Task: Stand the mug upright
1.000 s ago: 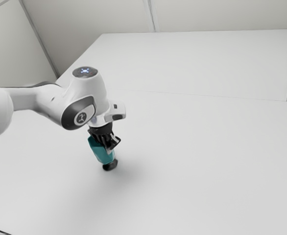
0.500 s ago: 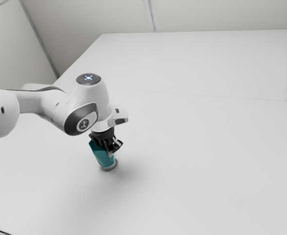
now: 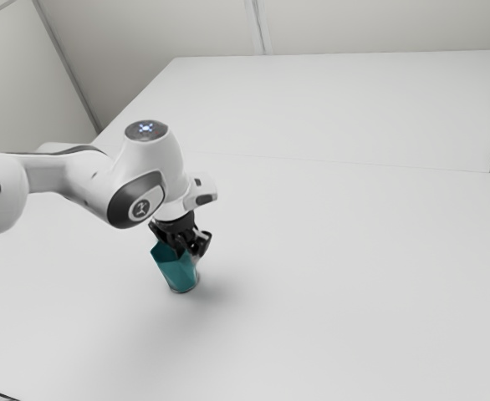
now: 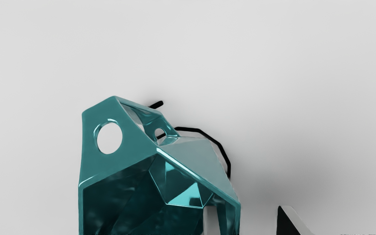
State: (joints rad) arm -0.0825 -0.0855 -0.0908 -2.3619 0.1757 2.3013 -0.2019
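"How's the hand point(image 3: 193, 249)?"
"Spread, one finger inside the teal mug point(image 3: 176, 272), one outside."
"And the mug?"
"Under the hand, mouth up. The wrist view cuts it off; whether its base sits flat, I can't tell."
"Around it?"
"Smooth white bench point(image 3: 354, 276), pale wall point(image 3: 379, 29) beyond."

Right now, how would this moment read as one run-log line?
task: set mug upright | mug: mouth up, base toward table, any lean unclear | fingers: apart, one inside mug, one outside
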